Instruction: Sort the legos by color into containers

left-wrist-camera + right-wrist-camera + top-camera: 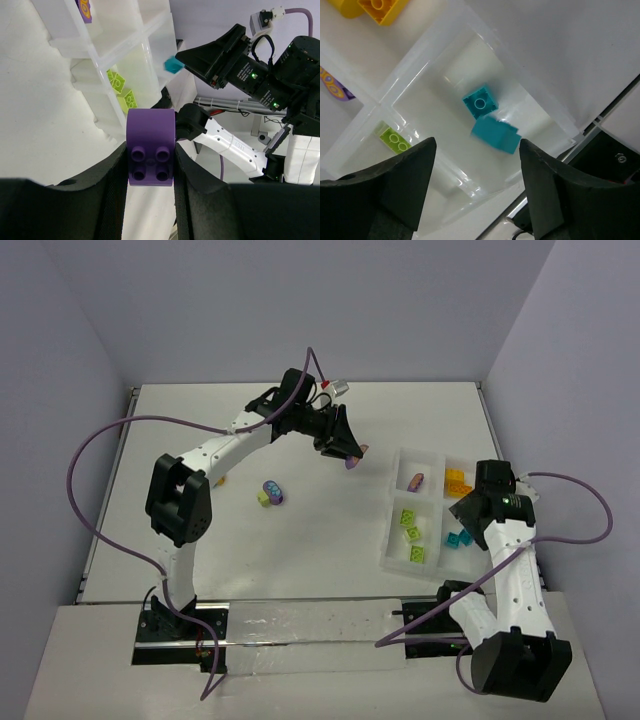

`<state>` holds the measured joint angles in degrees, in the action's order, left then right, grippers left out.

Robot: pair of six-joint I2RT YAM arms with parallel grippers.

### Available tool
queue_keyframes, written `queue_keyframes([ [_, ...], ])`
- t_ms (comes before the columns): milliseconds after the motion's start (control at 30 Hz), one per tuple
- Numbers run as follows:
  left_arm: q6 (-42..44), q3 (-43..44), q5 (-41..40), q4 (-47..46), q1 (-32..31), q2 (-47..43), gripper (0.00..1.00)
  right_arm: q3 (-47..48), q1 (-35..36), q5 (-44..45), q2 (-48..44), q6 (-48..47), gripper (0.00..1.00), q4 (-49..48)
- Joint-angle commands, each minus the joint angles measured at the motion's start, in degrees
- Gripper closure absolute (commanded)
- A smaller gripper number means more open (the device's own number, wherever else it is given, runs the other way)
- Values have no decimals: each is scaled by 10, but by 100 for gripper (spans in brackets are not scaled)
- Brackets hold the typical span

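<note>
My left gripper (pixel 347 450) is shut on a purple lego (pixel 151 147), held in the air left of the containers (pixel 388 552), a whitish tray of four compartments. My right gripper (pixel 476 150) hangs open over the near right compartment. A blurred teal lego (pixel 495 134) is loose below its jaws, beside another teal lego (pixel 480 103) on the compartment floor. Lime green legos (pixel 410 530) fill the near left compartment. Orange-yellow legos (pixel 458 482) lie in the far right one. A purple piece (pixel 416 480) sits in the far left one.
A purple and green joined pair (pixel 270 493) lies on the white table left of centre. A small orange brick (pixel 217 480) sits beside the left arm's elbow. A clear flat strip (pixel 300 625) runs along the near edge between the arm bases.
</note>
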<state>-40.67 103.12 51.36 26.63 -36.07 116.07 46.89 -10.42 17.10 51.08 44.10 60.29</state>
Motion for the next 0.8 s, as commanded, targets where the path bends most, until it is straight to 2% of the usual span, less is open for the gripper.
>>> queue_keyframes([
  [0, 23, 36, -10, 25, -3, 3, 100, 22, -3, -19, -3, -24, 22, -33],
  [167, 17, 22, -11, 15, -1, -6, 100, 58, -2, -77, -12, -100, 20, -70],
  [267, 19, 13, -6, 7, -1, -11, 100, 67, 7, -194, -34, -149, 21, -136],
  [333, 37, 16, 0, 19, 0, -11, 100, 60, 32, -329, -53, -169, 21, -233],
  [467, 51, -5, 19, 13, 0, -26, 100, 52, 112, -417, -70, -183, 20, -350],
  [567, 29, -43, 42, -56, 4, -54, 100, 66, 142, -477, -45, -188, 22, -386],
  [667, -39, -106, 71, -154, 11, -80, 100, 93, 166, -541, -8, -180, 23, -399],
  [767, -126, -171, 107, -306, 11, -105, 100, 101, 170, -563, 22, -141, 22, -420],
])
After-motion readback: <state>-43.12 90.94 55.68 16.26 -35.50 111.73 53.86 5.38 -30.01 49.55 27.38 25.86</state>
